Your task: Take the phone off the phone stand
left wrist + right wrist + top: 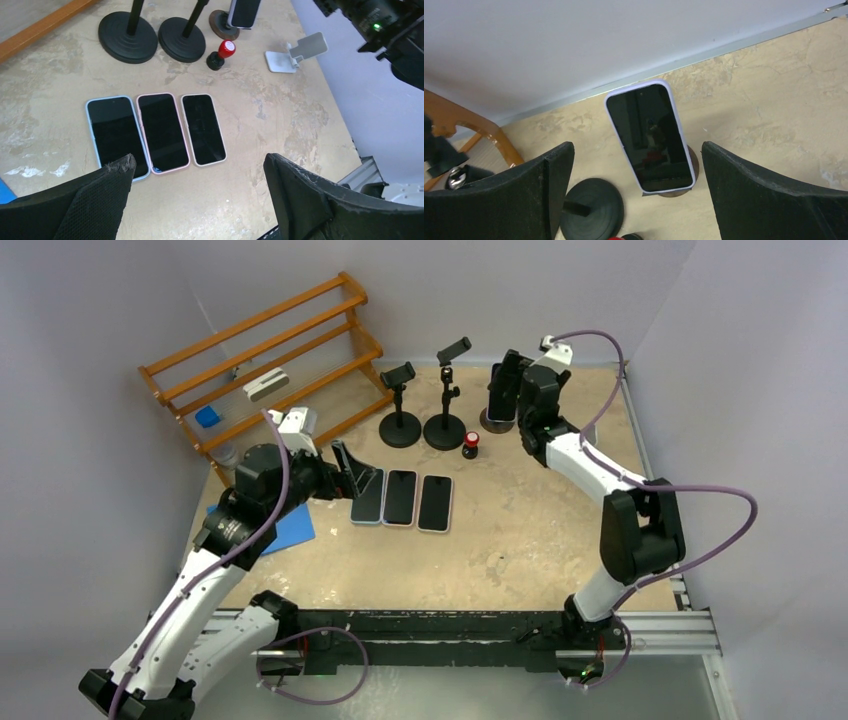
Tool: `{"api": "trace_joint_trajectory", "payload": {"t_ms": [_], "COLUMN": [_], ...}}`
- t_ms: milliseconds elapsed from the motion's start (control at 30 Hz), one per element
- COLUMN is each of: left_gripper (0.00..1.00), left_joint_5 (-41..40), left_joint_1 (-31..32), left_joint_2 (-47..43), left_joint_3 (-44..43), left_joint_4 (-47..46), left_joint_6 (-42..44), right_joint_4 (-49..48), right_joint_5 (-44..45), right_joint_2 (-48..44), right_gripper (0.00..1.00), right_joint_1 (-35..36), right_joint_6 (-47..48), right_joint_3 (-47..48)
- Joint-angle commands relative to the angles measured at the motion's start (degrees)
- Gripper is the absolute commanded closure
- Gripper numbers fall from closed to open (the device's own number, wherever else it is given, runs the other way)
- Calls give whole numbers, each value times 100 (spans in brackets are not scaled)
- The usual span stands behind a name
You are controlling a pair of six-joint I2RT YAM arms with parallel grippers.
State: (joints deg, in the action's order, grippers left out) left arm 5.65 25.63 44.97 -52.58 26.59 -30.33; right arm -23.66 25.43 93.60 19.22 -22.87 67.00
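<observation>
Left end effector (199, 165), right end effector (638, 150) gape — three phones (162, 131) flat, one phone (650, 137) on stand (218, 21).

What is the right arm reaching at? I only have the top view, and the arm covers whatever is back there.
Observer: A phone in a pale case, leaning on a round brown stand, its dark screen toward the right wrist camera.
Operator: Are the fingers shut on it?
Observer: No. The right fingers are open; bare table shows between the phone and each finger.
Operator: Anything hidden beside it?
Observer: A white folding stand, empty, to the right of the brown one in the left wrist view.
</observation>
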Motion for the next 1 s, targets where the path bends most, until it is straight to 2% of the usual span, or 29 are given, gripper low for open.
{"api": "trace_joint_trajectory", "payload": {"t_ms": [0,167,400,700,800,967], "left_gripper": [2,3,4,5,5,5], "left_joint_5": [457,1028,1188,1414,1443,1483], "left_joint_1": [-14,3,16,17,21,17], "left_joint_2": [-240,-498,-450,-295,-275,-234], "left_joint_3": [162,486,505,475,489,476], "left_joint_4": [-538,-1055,-1103,-1128,-1141,-1119], "left_joint_6": [230,349,370,378,378,365], "right_joint_4": [-290,-344,-92,-737,-22,515], "right_joint_5": [-626,-954,-760,-460,-700,-1060], "right_joint_2": [225,619,1053,1009,1148,1280], "right_gripper": [1,1,2,3,2,1], "right_joint_1": [-190,-385,-409,-402,-432,-435], "right_joint_6": [151,309,477,957,1057,1100], "right_joint_3": [431,722,1230,826,1326,1691]}}
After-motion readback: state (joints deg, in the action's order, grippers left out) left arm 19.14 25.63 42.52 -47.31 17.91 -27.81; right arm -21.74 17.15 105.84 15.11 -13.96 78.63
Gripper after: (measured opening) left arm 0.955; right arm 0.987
